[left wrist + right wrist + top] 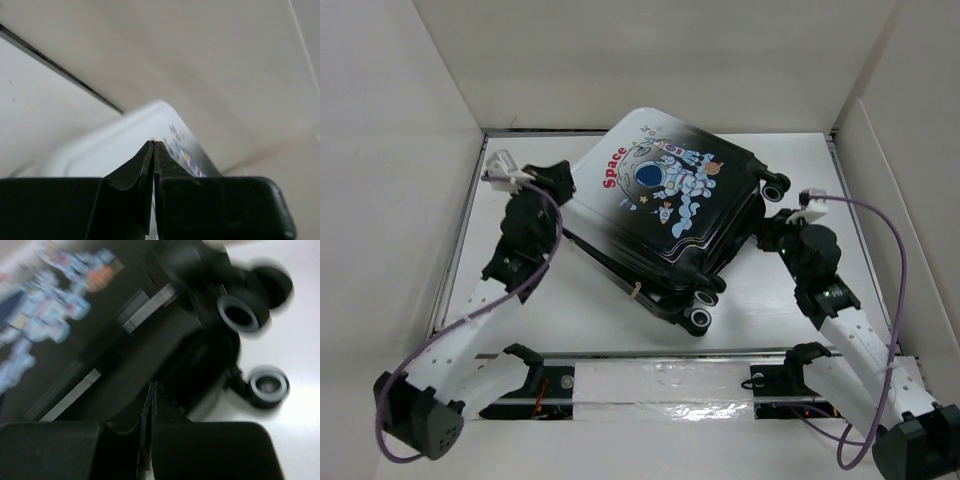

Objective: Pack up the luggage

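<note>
On one table (582,312), one luggage (670,215), left gripper (153,144) closed, right gripper (151,386) closed.

Little space suitcase, lying flat

The luggage (665,215) lay closed and skewed mid-table, astronaut side up, wheels toward the right.

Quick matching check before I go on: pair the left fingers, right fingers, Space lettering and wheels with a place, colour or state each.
Column one:
1 left fingers
2 right fingers
3 Space lettering
4 wheels

Column two:
A red
B shut, by the white corner of the suitcase
C black with grey rims
D shut, by the wheeled end

Pairs: 1-B, 2-D, 3-A, 4-C
</note>
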`<state>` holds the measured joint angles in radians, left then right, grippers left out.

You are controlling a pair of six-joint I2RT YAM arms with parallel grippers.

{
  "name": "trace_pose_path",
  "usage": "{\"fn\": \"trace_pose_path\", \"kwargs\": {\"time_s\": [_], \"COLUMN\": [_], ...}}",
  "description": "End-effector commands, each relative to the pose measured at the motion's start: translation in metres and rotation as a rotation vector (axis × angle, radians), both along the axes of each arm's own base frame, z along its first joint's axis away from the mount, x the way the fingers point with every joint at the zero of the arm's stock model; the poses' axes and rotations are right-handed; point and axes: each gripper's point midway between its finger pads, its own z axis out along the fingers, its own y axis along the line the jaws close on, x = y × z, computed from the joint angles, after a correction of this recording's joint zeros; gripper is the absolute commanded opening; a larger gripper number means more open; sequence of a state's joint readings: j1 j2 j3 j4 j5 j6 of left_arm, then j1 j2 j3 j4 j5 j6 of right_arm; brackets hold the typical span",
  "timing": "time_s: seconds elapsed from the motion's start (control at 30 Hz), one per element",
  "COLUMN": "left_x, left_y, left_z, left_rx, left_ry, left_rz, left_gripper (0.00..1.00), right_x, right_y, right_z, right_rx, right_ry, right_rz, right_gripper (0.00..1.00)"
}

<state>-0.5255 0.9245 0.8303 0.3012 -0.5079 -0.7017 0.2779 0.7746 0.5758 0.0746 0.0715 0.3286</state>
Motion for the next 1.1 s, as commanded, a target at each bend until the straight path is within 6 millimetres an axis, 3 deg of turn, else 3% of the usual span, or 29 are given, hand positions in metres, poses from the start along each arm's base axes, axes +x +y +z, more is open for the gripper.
{"fn": "trace_pose_path", "kwargs": {"time_s": [0.0,0.1,0.13,0.17,0.23,0.27,0.33,0.37,0.5,0.53,0.57,0.73,0.83,0.87,0.9,0.97,1.0,1.03,1.07], "left_x": [0.03,0.077,0.088,0.114,0.133,0.148,0.159,0.169,0.184,0.186,0.186,0.184,0.174,0.16,0.157,0.133,0.125,0.115,0.098], "left_y": [0.009,0.045,0.056,0.064,0.081,0.087,0.093,0.099,0.089,0.086,0.082,0.052,0.039,0.033,0.028,0.03,0.033,0.025,0.024], "left_z": [0.052,0.04,0.061,0.031,0.003,-0.022,-0.048,-0.076,-0.145,-0.153,-0.173,-0.191,-0.206,-0.221,-0.217,-0.225,-0.228,-0.231,-0.237], "left_rx": [-0.128,-0.098,-0.076,-0.051,-0.038,-0.052,-0.064,-0.068,-0.082,-0.097,-0.119,-0.148,-0.158,-0.171,-0.188,-0.202,-0.204,-0.2,-0.19], "left_ry": [-0.131,-0.058,-0.072,0.024,0.136,0.197,0.236,0.293,0.44,0.453,0.488,0.483,0.497,0.522,0.484,0.453,0.448,0.45,0.455], "left_rz": [-0.153,-0.087,-0.066,-0.062,-0.11,-0.11,-0.12,-0.115,-0.185,-0.205,-0.226,-0.312,-0.326,-0.334,-0.336,-0.299,-0.277,-0.281,-0.271], "left_gripper": [0.0,0.04,0.05,0.07,0.08,0.08,0.09,0.09,0.1,0.09,0.09,0.09,0.09,0.08,0.06,0.04,0.03,0.03,0.03], "right_x": [-0.01,-0.015,-0.015,-0.014,-0.014,-0.012,-0.009,-0.006,0.004,0.007,0.011,0.028,0.049,0.055,0.063,0.08,0.088,0.1,0.105], "right_y": [-0.019,-0.021,-0.023,-0.021,-0.019,-0.018,-0.014,-0.012,-0.005,-0.005,-0.004,0.0,0.009,0.015,0.021,0.04,0.047,0.059,0.072], "right_z": [-0.03,-0.057,-0.061,-0.066,-0.073,-0.072,-0.077,-0.075,-0.076,-0.082,-0.078,-0.076,-0.07,-0.068,-0.081,-0.065,-0.077,-0.059,-0.057], "right_rx": [0.052,0.055,0.053,0.054,0.052,0.056,0.054,0.059,0.054,0.043,0.039,0.037,0.056,0.048,0.035,0.04,0.027,0.028,0.015], "right_ry": [0.041,0.103,0.116,0.134,0.148,0.139,0.149,0.136,0.155,0.179,0.176,0.177,0.144,0.143,0.184,0.164,0.199,0.163,0.155], "right_rz": [-0.118,-0.124,-0.129,-0.125,-0.115,-0.11,-0.095,-0.09,-0.066,-0.067,-0.067,-0.067,-0.05,-0.023,-0.003,0.086,0.114,0.147,0.19], "right_gripper": [0.0,0.0,0.0,0.0,0.0,0.0,0.0,0.0,0.03,0.03,0.03,0.04,0.04,0.04,0.04,0.04,0.04,0.04,0.04]}}
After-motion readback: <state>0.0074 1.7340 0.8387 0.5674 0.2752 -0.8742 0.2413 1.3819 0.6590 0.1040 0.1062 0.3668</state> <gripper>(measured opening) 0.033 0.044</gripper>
